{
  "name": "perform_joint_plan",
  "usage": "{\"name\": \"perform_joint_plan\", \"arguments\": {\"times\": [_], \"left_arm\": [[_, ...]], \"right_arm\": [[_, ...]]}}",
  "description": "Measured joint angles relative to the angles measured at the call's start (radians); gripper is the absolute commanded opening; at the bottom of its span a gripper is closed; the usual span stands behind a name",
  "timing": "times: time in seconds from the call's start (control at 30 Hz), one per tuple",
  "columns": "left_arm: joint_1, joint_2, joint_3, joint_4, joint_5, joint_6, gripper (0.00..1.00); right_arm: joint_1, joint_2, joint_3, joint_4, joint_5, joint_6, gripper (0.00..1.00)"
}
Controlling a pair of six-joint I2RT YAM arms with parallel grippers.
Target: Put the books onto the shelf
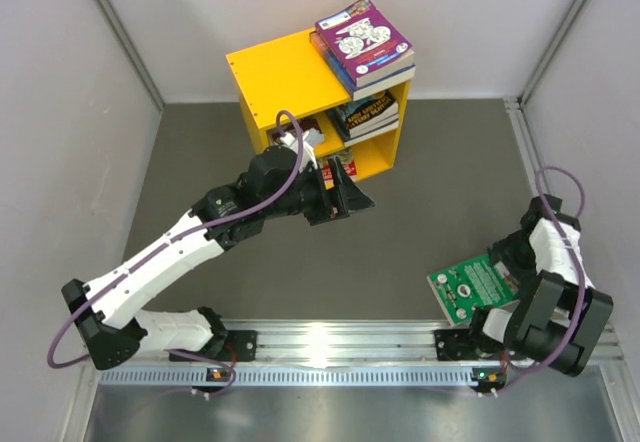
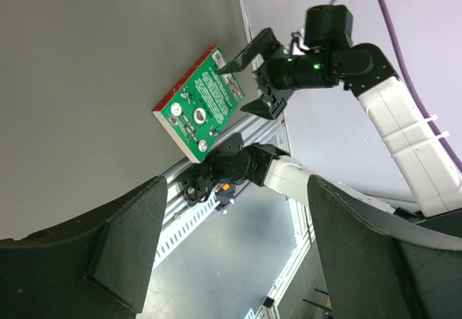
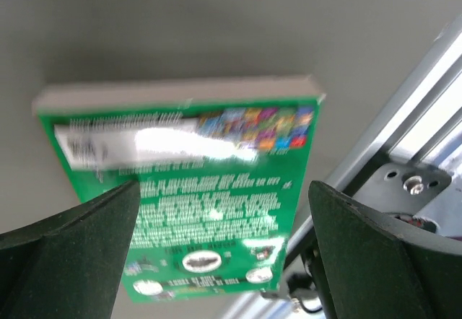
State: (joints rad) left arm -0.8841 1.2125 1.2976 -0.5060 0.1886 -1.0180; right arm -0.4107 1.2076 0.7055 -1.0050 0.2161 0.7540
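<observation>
Green book [image 1: 470, 284] flat on table [image 1: 400, 227] by rail [image 1: 340, 337], well apart from shelf [image 1: 280, 72]. Right gripper [image 2: 247, 82] wide open over it, holding nothing. Go down slow, pinch book edge tight, lift level. Left gripper [image 1: 350, 198] open, empty, near shelf

Two YAM arms in matching livery: the left arm [image 1: 150, 262] and the right arm [image 1: 555, 247] wear glossy white shells on their long links, with black housings at every joint. A thin purple cable [image 1: 290, 113] loops along each. The left gripper [image 1: 348, 198] and right gripper [image 2: 247, 81] carry broad, matte-black, wedge-shaped fingers [image 2: 130, 247]. A green indicator light [image 2: 315, 65] glows on the right wrist housing.
</observation>
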Motion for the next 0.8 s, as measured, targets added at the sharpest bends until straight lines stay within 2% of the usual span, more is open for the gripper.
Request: {"name": "perform_joint_plan", "arguments": {"times": [0.2, 0.3, 0.47, 0.6, 0.67, 0.8], "left_arm": [[0.0, -0.015, -0.01, -0.024, -0.022, -0.001, 0.83], [0.0, -0.039, -0.031, -0.041, -0.033, -0.001, 0.83], [0.0, -0.068, -0.058, -0.049, -0.052, -0.005, 0.83], [0.0, -0.067, -0.058, -0.05, -0.058, -0.005, 0.83], [0.0, -0.067, -0.058, -0.05, -0.062, -0.007, 0.83], [0.0, -0.067, -0.058, -0.055, -0.071, -0.01, 0.83]], "right_arm": [[-0.217, 0.04, 0.034, 0.054, 0.023, -0.011, 1.0], [-0.258, 0.092, 0.083, 0.072, 0.049, -0.022, 1.0], [-0.263, 0.113, 0.073, 0.134, 0.052, -0.017, 1.0], [-0.263, 0.101, -0.046, 0.201, -0.003, 0.031, 1.0], [-0.251, 0.045, -0.09, 0.228, -0.034, 0.058, 1.0], [-0.136, -0.057, -0.159, 0.255, -0.031, 0.133, 0.98]]}}
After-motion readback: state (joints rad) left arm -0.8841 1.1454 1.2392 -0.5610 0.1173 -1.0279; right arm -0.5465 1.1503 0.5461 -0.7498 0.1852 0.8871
